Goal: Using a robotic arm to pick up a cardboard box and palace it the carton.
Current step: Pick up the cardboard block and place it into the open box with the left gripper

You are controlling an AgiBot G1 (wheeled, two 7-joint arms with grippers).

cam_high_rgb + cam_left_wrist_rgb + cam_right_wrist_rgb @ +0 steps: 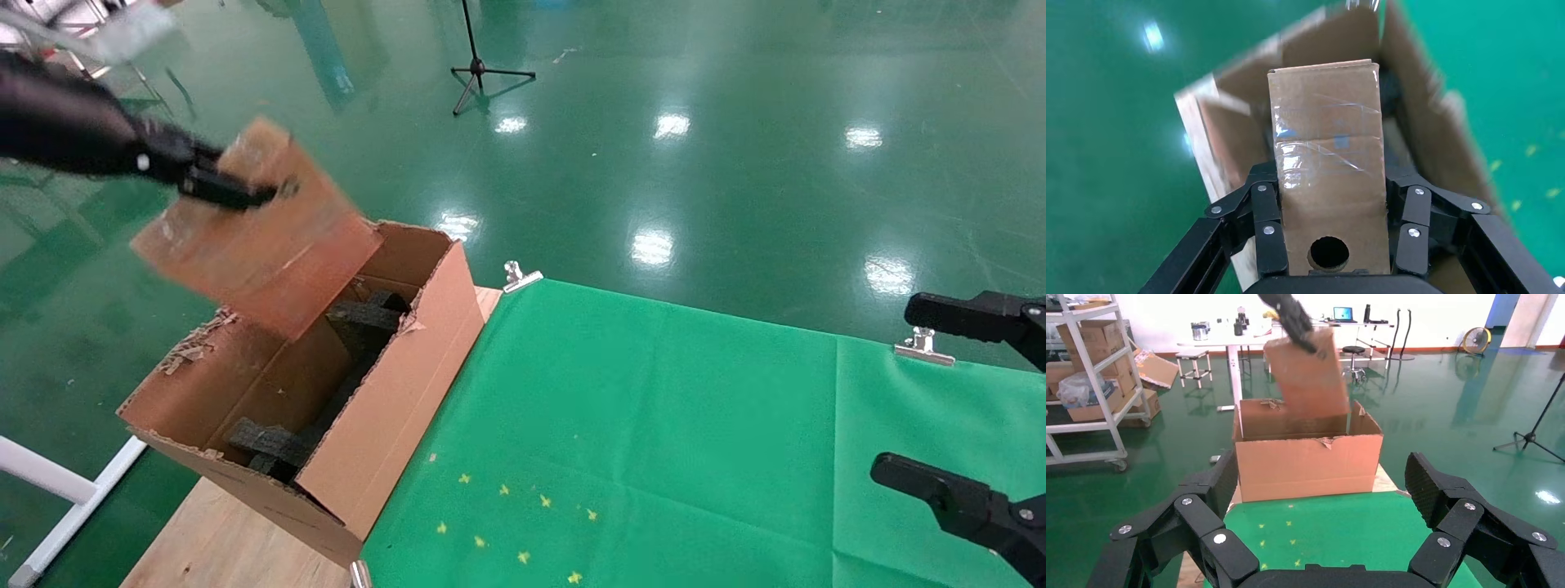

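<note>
The small brown cardboard box (253,237), glossy with clear tape (1324,147) and with a round hole (1329,252) in one face, hangs tilted over the open carton. My left gripper (245,192) is shut on it, one black finger (1266,226) pressed on each side. The carton (392,408) is large, with ragged flaps and black foam pieces (359,318) inside, and stands at the table's left end. The box's lower end overlaps the carton's opening (1309,410) in the right wrist view. My right gripper (907,392) stays open at the far right, empty.
A green cloth (654,433) with small yellow marks covers the table, held by metal clips (519,278) (923,343). Bare wood (221,539) shows under the carton. A tripod (478,69) stands on the green floor beyond. Shelves (1083,386) and desks stand farther off.
</note>
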